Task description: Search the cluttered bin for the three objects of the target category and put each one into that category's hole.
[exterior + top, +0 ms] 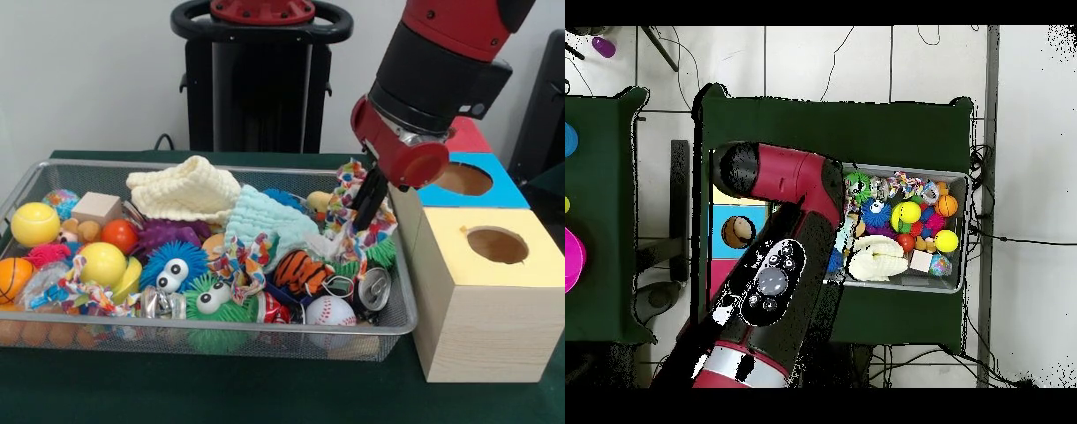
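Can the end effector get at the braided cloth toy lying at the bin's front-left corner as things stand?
Probably not yet. The end effector is at the bin's other end, on a braided cloth toy. The front-left toy lies on top, but a yellow ball crowds it.

Bright, even indoor light, soft shadows, little glare

A plain white wall (88, 71) stood behind a table covered in dark green cloth (265, 389). Pale floor tiles (865, 60) with trailing cables (985, 235) surrounded it.
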